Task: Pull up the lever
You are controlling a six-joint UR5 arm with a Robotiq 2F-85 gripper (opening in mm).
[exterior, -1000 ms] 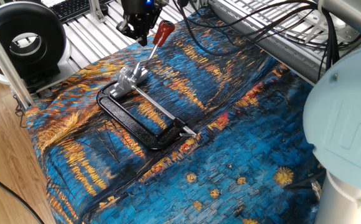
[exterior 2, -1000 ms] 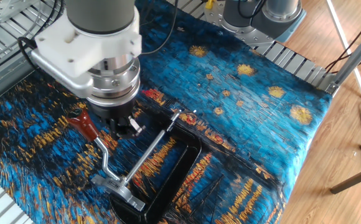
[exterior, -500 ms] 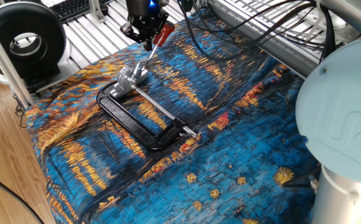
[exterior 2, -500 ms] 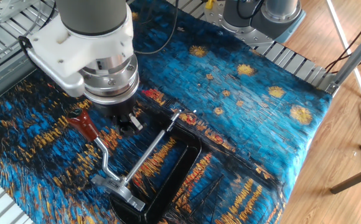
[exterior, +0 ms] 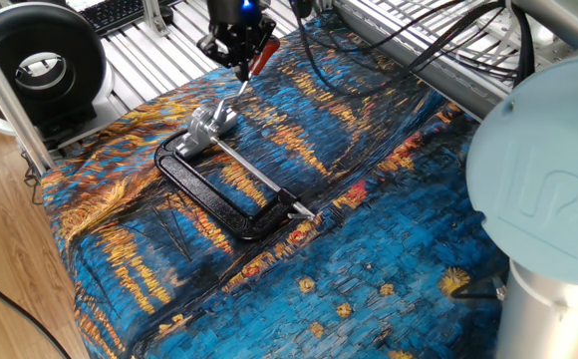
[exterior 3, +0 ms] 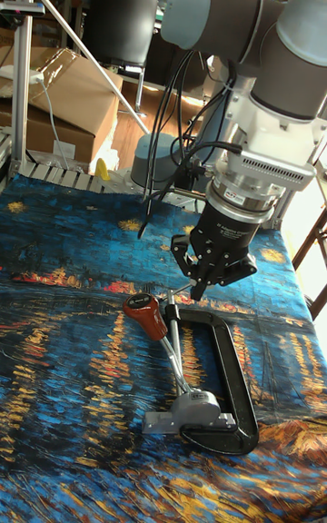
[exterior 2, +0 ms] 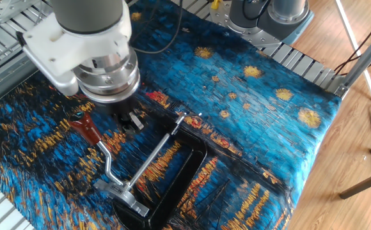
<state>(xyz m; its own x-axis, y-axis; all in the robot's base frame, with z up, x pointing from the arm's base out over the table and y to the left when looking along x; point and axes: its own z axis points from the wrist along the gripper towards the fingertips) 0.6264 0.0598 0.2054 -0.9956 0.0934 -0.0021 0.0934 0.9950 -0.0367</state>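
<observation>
**Pincer higher than the red sleeve of the clamp lever**

Nearest the tall fixed camera, across the table, lies a cloth [exterior 3: 64,378] printed with thick painterly brush strokes in deep blue, orange and yellow; its surface looks woven and slightly rumpled. On it rests the black C-shaped frame [exterior 3: 234,378], smooth, dark and curved like a hook, lying flat. A cast silver block [exterior 3: 186,414] sits at its near end, dull grey metal with faceted edges. From that block the lever [exterior 3: 145,316] rises at a slant: a slim bright steel bar ending in a glossy red-orange plastic sleeve, rounded like a small tool handle. In the other fixed view a long thin silver rod [exterior 2: 152,161] runs from the block across the frame's mouth to the far jaw.

Just past the sleeve hangs my gripper [exterior 3: 202,285], black, angular, with short fingers pointing down, well above the lever's bar. The fingers do not touch the lever, and they are closed. Small white lettering runs across my black wrist housing [exterior 3: 232,231], too small to read. Above it sits a ribbed pale-grey flange, then my rounded grey arm joints. Behind stand a brown cardboard box [exterior 3: 68,96] and a green panel.
</observation>
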